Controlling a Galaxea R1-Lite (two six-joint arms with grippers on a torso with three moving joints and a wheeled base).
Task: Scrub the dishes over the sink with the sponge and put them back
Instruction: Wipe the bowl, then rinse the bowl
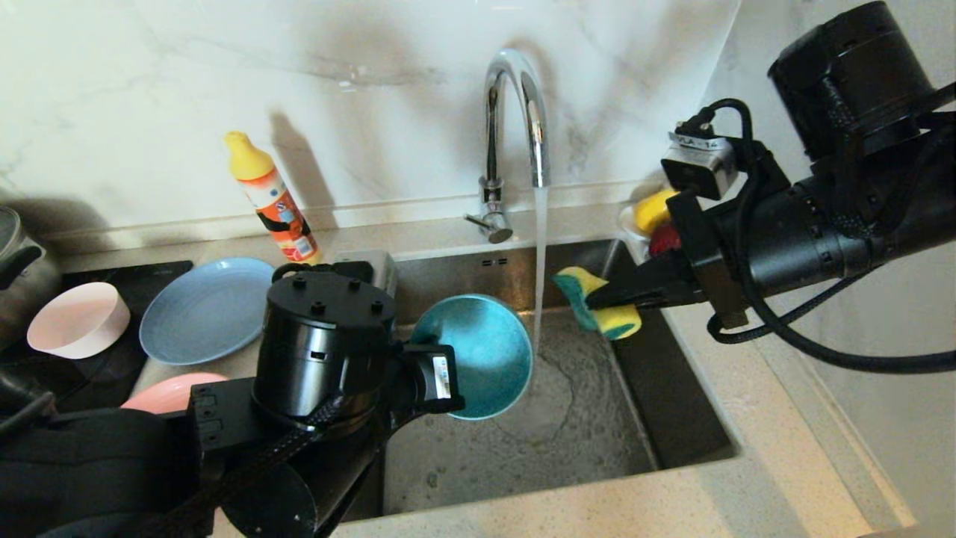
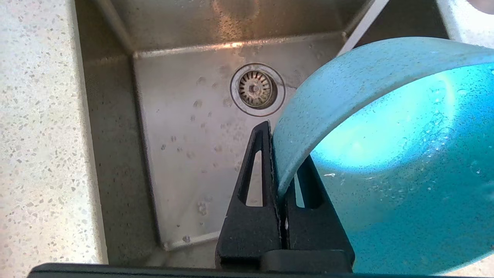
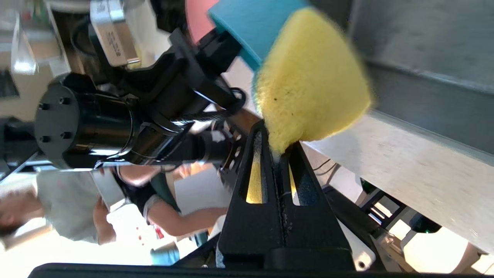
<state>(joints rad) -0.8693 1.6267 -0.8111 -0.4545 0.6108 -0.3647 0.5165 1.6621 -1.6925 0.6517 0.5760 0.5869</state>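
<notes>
1. The left gripper [image 2: 278, 170] pinches the rim of the teal bowl [image 1: 472, 354], one finger inside the wall and one outside, holding it tilted on edge over the left half of the sink [image 1: 567, 441].
2. The right gripper [image 1: 597, 299] is clamped on the sponge [image 1: 600, 301], bent yellow with a green face, above the sink's back right part, apart from the bowl.
3. Water runs from the faucet [image 1: 515, 112] between bowl and sponge.
4. On the counter's left side lie the grey-blue plate [image 1: 203, 308], the pale pink-white bowl [image 1: 78, 320] and the pink plate [image 1: 168, 392], with a detergent bottle [image 1: 272, 200] at the back edge.
</notes>
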